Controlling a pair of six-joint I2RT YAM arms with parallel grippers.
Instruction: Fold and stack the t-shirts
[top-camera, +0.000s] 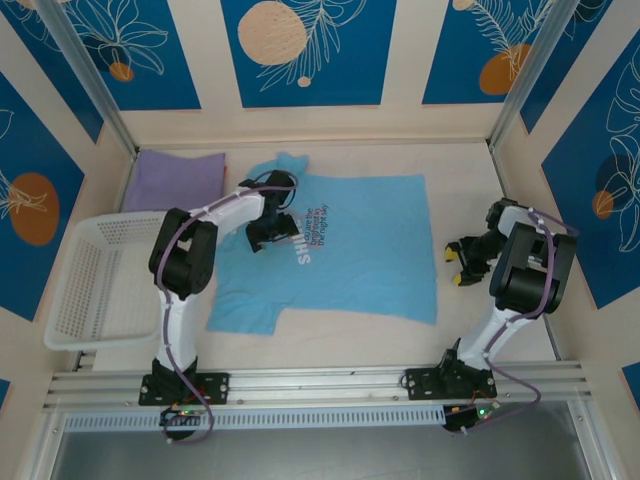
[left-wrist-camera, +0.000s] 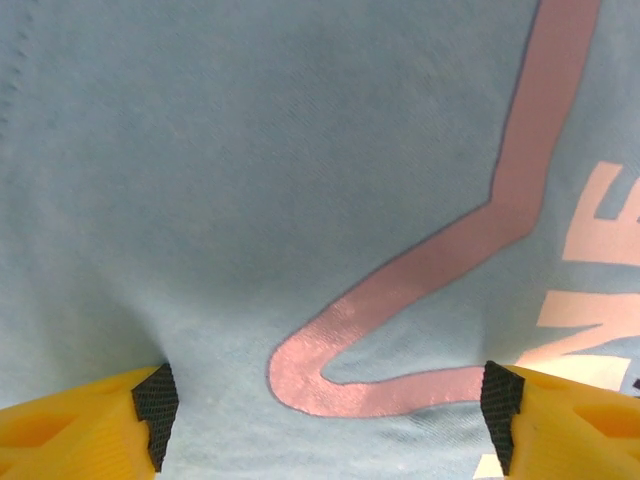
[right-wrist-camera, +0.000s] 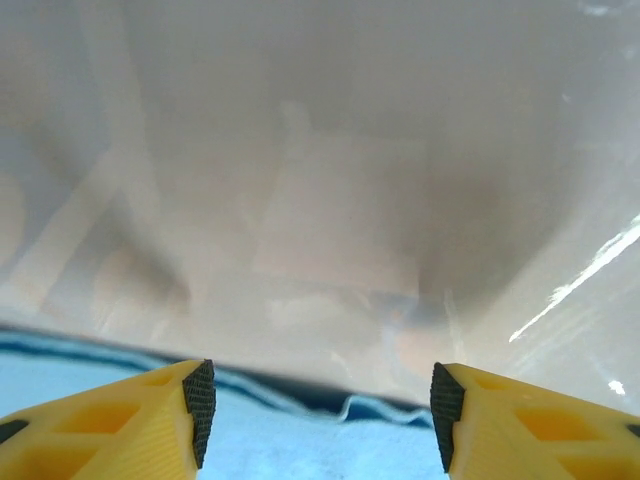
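Sky-blue t-shirt (top-camera: 360, 260) lies flat at centre of table (top-camera: 470, 180); left gripper (top-camera: 270, 236), fingers apart, rests over its lettering (top-camera: 315, 228). Right gripper (top-camera: 459, 264), fingers apart, sits at the shirt's right edge; lavender t-shirt (top-camera: 175, 180) occupies the far-left corner.

Twin YAM arms from above, L arm (top-camera: 175, 325) & R arm (top-camera: 492, 335): white tubular links btwn bulky black joint housings, each w/ a thin purple cable (top-camera: 163, 340) trailing down the outside to a black base (top-camera: 180, 385). Wrist cams, close up: L gripper (left-wrist-camera: 320, 405) & R gripper (right-wrist-camera: 318, 400) carry bright yellow plastic fingers (right-wrist-camera: 100, 430) w/ hollow cut-outs, inner faces capped w/ black cross-hatched pads (right-wrist-camera: 199, 410).
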